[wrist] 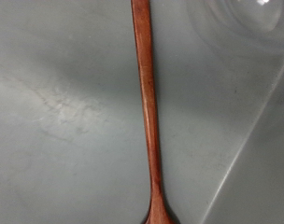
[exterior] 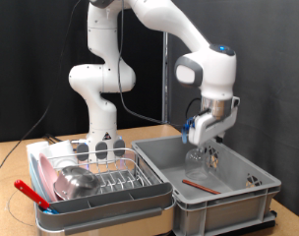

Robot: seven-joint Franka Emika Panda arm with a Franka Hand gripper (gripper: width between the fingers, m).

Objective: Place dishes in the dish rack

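white rounded panda arm (exterior: 110, 59), dark joint seams, blue light on wrist housing.

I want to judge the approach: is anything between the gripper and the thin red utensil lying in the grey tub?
Nothing visible does. The gripper hangs over the grey plastic tub, well above the thin red long-handled utensil, and the wrist view shows the utensil uncovered, with only a clear drinking glass off beside it.
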